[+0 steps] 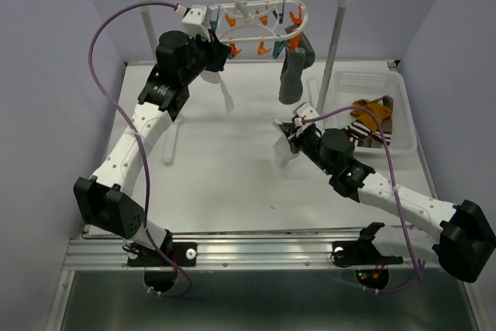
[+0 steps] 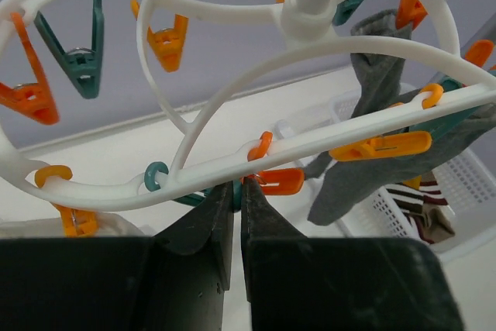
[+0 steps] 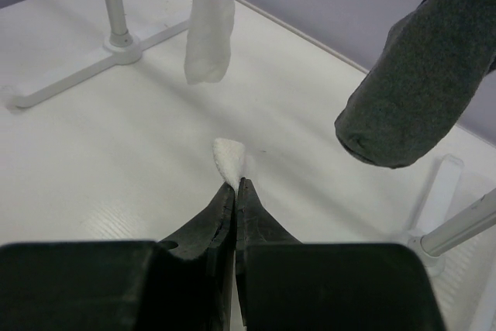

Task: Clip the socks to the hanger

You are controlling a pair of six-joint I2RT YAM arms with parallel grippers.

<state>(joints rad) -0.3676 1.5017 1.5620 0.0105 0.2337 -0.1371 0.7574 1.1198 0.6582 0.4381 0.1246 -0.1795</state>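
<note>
The white hanger (image 1: pixel 260 15) hangs by its hook from the rail, with orange and teal clips around its rings (image 2: pixel 325 48). My left gripper (image 2: pixel 238 187) is raised to its lower ring and shut on a teal clip (image 2: pixel 235 196); from above it (image 1: pixel 219 39) sits at the hanger's left side. A grey sock (image 1: pixel 294 75) (image 2: pixel 370 75) and a white sock (image 1: pixel 225 92) (image 3: pixel 209 21) hang clipped. My right gripper (image 3: pixel 235 184) is shut on the tip of another white sock (image 3: pixel 229 157), held above the table (image 1: pixel 288 131).
The metal rail stand (image 1: pixel 338 44) with ball-topped posts spans the back; its foot (image 3: pixel 116 48) rests on the table. A white perforated basket (image 1: pixel 403 125) at the right holds striped and mustard socks (image 1: pixel 372 118). The grey sock's toe (image 3: pixel 411 98) hangs close to the right gripper.
</note>
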